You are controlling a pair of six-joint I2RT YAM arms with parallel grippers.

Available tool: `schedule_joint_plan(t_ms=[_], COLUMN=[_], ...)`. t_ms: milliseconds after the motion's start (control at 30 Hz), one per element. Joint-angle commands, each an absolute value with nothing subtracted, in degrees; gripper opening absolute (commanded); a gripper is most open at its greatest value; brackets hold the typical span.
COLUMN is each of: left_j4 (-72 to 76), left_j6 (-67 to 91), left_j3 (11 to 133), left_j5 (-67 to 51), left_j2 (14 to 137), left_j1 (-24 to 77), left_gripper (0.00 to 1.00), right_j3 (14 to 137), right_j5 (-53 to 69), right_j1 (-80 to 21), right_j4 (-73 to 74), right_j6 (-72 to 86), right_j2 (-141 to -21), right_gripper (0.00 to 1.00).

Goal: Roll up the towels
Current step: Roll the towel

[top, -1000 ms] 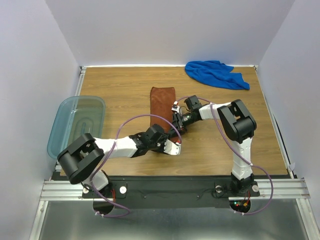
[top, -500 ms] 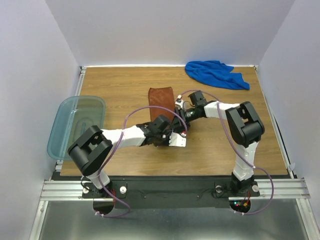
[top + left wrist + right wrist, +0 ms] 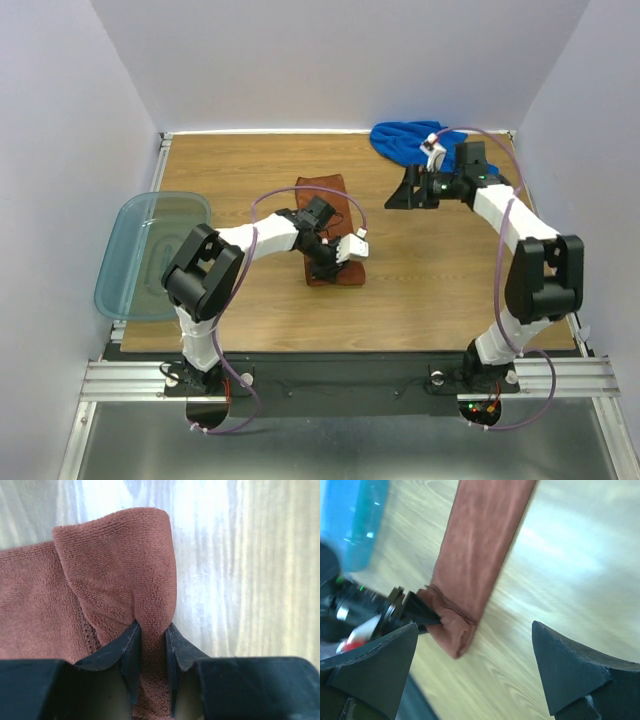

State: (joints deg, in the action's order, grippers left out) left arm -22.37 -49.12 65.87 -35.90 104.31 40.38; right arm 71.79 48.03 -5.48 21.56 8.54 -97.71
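**As the left hand pinches the brown strip's end, the right hangs free**

Because a roll has to start from one end, we read the left hand's (image 3: pixel 152 628) grip as the opening of the first turn. It is clamped on the near end of the rust-brown towel (image 3: pixel 322 195), with a ridge of cloth squeezed between its fingers (image 3: pixel 127 650) and a flap standing up and curling over just beyond them. The towel lies on the bench (image 3: pixel 240 170) as a long narrow strip running from far to near, flat except at this pinched end. That shape suits rolling: the strip is narrow enough for one hand to span most of it, so we judge the flap can be tipped over onto the flat part and pushed along.

The right hand (image 3: pixel 398 190) hovers over bare wood, its jaws wide apart and holding nothing. It sits between the two towels and nearer the blue towel (image 3: pixel 398 140), clear of the strip, perhaps to leave the roll room. The blue towel is a crumpled heap at the far right corner, not yet folded or rolled. The teal bin (image 3: pixel 160 240) stands apart at the left edge.
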Motion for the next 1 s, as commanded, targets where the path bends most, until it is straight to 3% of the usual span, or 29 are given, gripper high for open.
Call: schedule_joint_plan(t_ms=[0,100,433,667,967], left_j4=[-37.52,-40.07,-46.93,-51.32,-50.88], left_j6=[-49.83,-49.92,-50.27,-52.38,-50.27], left_j3=[69.24,70.31,75.32,76.64,77.86], left_j5=[-45.61,-47.98,-53.7,-53.79,-53.52], left_j2=[110.56,113.64,123.04,128.92,132.27], left_j1=[39.2,38.41,36.21,35.77,34.63], left_gripper=[0.31,0.3,0.3,0.3,0.3], right_j3=[76.2,74.19,59.95,57.04,54.76], right_j5=[44.57,43.6,37.8,32.09,17.42], right_j1=[-5.71,-5.71,-10.97,-24.84,-45.23], right_j4=[33.47,40.24,43.42,41.49,30.6], right_j6=[-9.82,-19.67,-26.63,-28.65,-28.48], right_j2=[-87.05,-81.4,-63.73,-65.73,-72.68], right_gripper=[1.0,1.0,1.0,0.97,0.85])
